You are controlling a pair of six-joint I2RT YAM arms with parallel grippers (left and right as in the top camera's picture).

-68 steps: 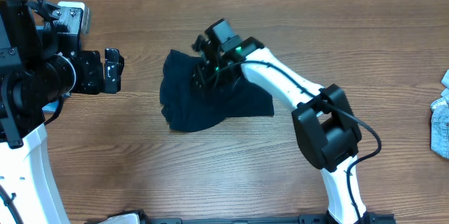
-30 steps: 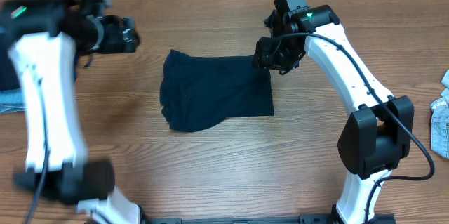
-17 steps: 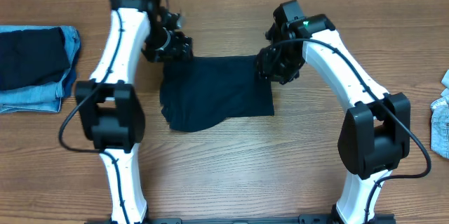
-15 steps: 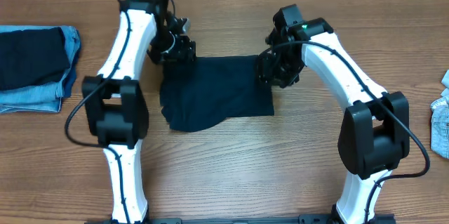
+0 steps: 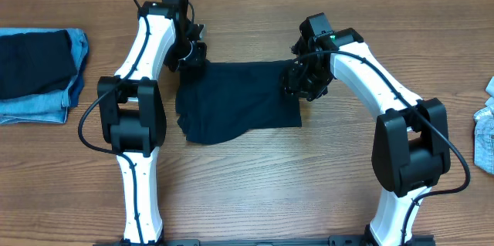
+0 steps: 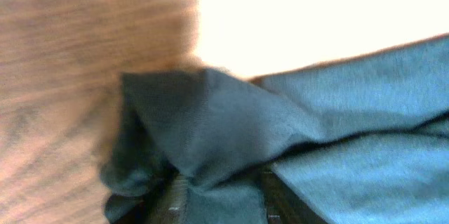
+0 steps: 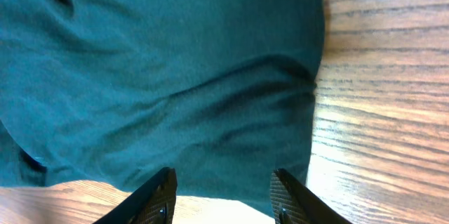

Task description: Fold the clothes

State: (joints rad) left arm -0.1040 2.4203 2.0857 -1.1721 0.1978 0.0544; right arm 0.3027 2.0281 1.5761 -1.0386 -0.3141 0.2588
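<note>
Two arms now reach over the table (image 5: pixel 255 192), where a couple of seconds ago only the right one did; the left has swung in from the left edge. Between them the navy shirt (image 5: pixel 239 103) lies spread at the table's middle, its near edge rounded and uneven, in much the same place as before. A stack (image 5: pixel 35 76) of navy and denim pieces sits well apart at the left edge, and a loose denim piece (image 5: pixel 485 134) at the right edge.

The left gripper (image 5: pixel 191 52) is at the shirt's far left corner, with cloth bunched up between its fingers. They have been drawing in, but the blurred wrist view leaves it unclear whether the grip is made. The right gripper (image 5: pixel 297 82) is at the right edge, jaws apart over flat cloth, holding nothing.

With both grippers at the shirt, a two-handed fold looks about to begin.
</note>
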